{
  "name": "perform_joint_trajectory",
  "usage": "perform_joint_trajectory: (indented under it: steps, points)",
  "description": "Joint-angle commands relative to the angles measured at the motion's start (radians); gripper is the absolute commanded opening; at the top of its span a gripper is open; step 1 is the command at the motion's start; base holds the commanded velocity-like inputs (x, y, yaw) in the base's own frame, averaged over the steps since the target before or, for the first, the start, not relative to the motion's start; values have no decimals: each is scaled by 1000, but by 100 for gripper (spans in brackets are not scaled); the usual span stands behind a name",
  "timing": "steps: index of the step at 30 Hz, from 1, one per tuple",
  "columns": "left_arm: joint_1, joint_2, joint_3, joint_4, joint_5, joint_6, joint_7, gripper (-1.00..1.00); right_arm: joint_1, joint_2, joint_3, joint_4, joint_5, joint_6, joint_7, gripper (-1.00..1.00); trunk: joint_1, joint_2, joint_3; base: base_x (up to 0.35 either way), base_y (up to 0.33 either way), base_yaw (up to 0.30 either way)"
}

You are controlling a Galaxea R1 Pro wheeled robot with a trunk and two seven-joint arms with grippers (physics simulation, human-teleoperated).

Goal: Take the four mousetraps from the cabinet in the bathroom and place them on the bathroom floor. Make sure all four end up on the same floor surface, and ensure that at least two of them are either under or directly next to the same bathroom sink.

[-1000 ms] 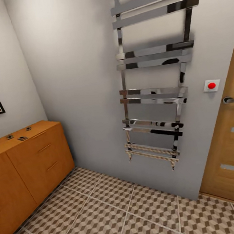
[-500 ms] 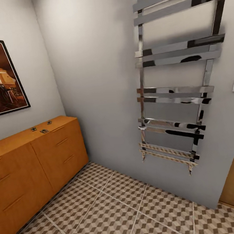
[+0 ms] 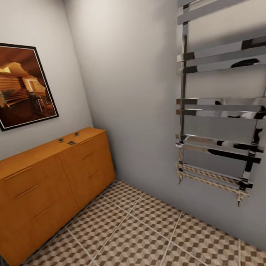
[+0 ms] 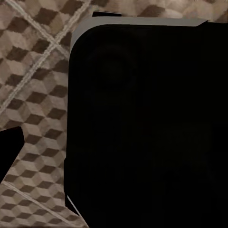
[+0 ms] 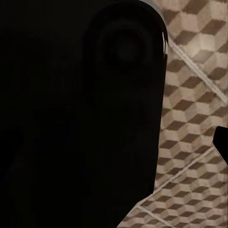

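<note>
Resting atop cabinet (image 3: 51, 180), far corner: three mousetraps (image 3: 69, 139), well apart from jaws; jaws' state: cannot tell.

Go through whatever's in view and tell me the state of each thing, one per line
Cabinet: drawers shut.
Mousetraps: three lying on the cabinet top near its far end; a dark bit at the near end may be a fourth.
Floor: no traps on it.
Towel rail: on the wall, nothing hung on it.
Picture: hanging above the cabinet.
</note>
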Motion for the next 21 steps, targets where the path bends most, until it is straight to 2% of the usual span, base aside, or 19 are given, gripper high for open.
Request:
perform_joint_trajectory:
  steps: [1, 9, 21]
  points:
    - [0, 0, 0, 0, 14, -2, 1, 100, 0, 0, 1, 0, 1, -2, -1, 100, 0, 0, -1, 0, 0, 274]
    - [0, 0, -1, 1, 38, -2, 0, 100, 0, 0, 1, 0, 1, -2, -1, 100, 0, 0, -1, 0, 0, 274]
    - [0, -3, -1, 1, 43, -2, -2, 100, 0, 0, 1, 0, 1, -2, -1, 100, 0, 0, -1, 0, 0, 274]
